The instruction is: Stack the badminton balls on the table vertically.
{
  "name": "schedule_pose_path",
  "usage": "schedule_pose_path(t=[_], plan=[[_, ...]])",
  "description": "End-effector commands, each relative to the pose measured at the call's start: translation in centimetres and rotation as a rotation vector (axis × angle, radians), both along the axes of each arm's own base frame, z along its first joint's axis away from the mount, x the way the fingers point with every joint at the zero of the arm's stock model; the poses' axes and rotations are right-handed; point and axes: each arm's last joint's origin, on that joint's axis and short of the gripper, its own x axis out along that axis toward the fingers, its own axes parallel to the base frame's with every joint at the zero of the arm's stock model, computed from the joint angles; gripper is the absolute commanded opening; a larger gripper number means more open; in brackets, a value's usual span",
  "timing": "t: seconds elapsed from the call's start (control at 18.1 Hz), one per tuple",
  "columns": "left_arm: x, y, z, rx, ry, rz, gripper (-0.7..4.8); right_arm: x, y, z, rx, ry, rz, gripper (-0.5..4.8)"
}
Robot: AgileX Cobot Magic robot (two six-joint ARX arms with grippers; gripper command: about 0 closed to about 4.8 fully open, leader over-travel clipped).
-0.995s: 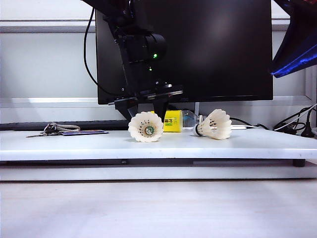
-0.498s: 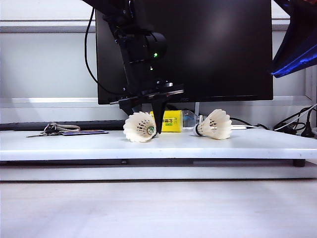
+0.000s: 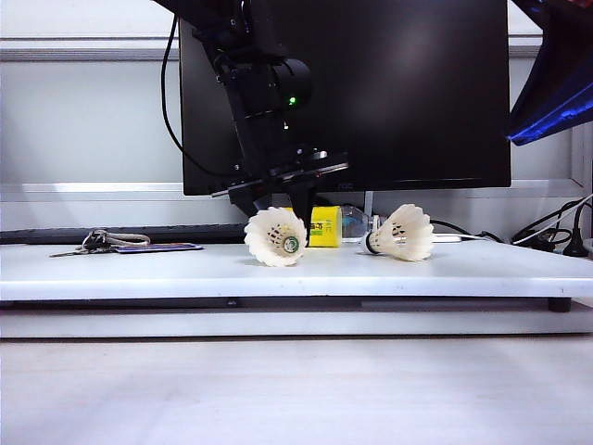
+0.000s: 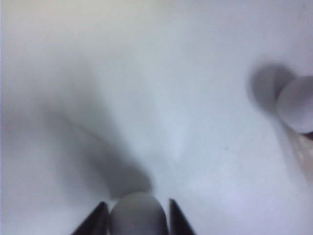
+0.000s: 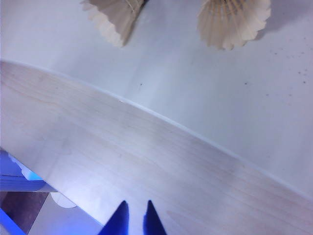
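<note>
Left gripper [image 4: 136, 221] clamped on the cork tip of one shuttlecock [image 3: 276, 237], lying on the white table [image 3: 463, 269].
Cork grip spares feathers; second shuttlecock [image 3: 402, 233] lies nearby; right gripper [image 5: 133, 219], closed and empty, waits above the pale wood surface [image 5: 122, 161].

My left gripper [image 4: 136, 221] has closed further than a second ago; its two dark fingers now sit against both sides of the cork tip of the left shuttlecock [image 3: 276, 236]. This shuttlecock has moved: first it turned a little to the left, and now it stands slightly more right than at the start, with its open skirt tilted up.
</note>
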Motion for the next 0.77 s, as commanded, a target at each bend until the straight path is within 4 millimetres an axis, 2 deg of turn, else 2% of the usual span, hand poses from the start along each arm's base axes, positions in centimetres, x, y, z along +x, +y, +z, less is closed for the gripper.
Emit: schedule_pose_path(t=[0.06,0.61,0.77], plan=[[-0.01,-0.1,0.45,-0.011,-0.022,-0.022,1.43,-0.01,0.01,0.08,-0.001,-0.009,0.005,0.53],[-0.01,-0.1,0.27,-0.002,-0.023,-0.042,1.41,0.0,0.01,0.08,-0.002,-0.009,0.005,0.53],[0.02,-0.13,0.32,-0.007,-0.027,-0.042,1.11,-0.01,0.02,0.08,-0.002,-0.009,0.006,0.53]])
